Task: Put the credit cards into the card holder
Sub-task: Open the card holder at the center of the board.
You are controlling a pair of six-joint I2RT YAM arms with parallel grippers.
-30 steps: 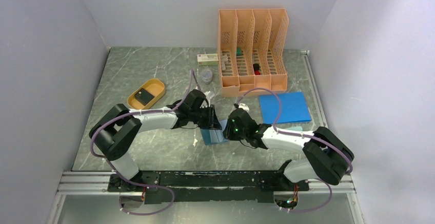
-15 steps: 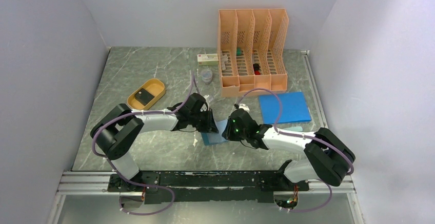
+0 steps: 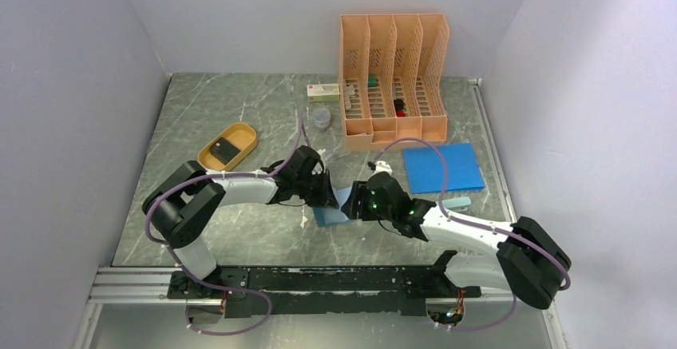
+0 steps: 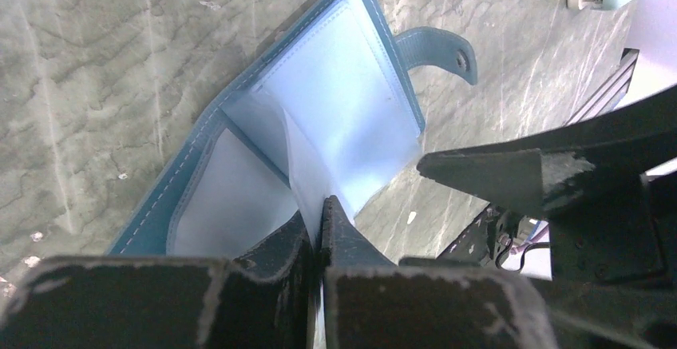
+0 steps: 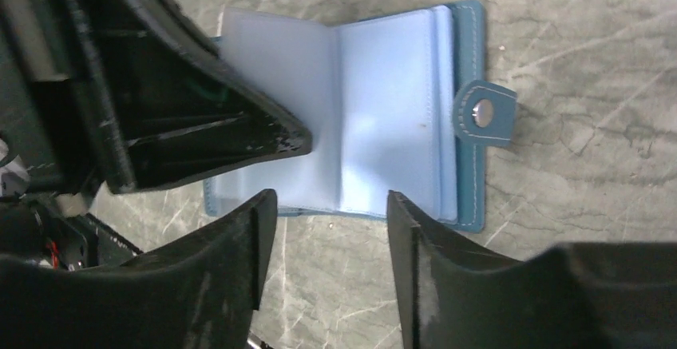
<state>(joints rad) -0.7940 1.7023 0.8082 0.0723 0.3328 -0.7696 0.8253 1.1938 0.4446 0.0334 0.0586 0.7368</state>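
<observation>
From above: finds the card holder (image 3: 329,213) lying open near the middle of the table (image 3: 255,237), between both arms. Puts the left gripper (image 3: 326,191) over its far-left part and the right gripper (image 3: 355,204) over its right edge. Shows one credit card (image 3: 226,150) in the orange tray (image 3: 209,157), well apart to the far left; cannot tell of any others. Leaves bare table left of and nearer than the holder. Places the blue sheet (image 3: 441,167) and the file rack (image 3: 393,77) to the right and far, clear of the work.

From the left wrist: shows the left gripper pinched shut on one clear inner leaf (image 4: 307,165), raised off the spread covers. Shows the snap tab (image 4: 447,45) lying flat on the far side, out of the way. Best to grip that leaf by its rim only, keeping the pocket mouth free. Better also to lift without dragging, since the light holder would probably slide or fold shut.

From the right wrist: shows the right gripper standing wide and empty above the holder's near edge, close to the left gripper's finger. Probably needs backing off first, then a low, flat entry for the card along the pocket edge. Calls for care, with the two grippers nearly touching and the tray lying beyond the left arm.
</observation>
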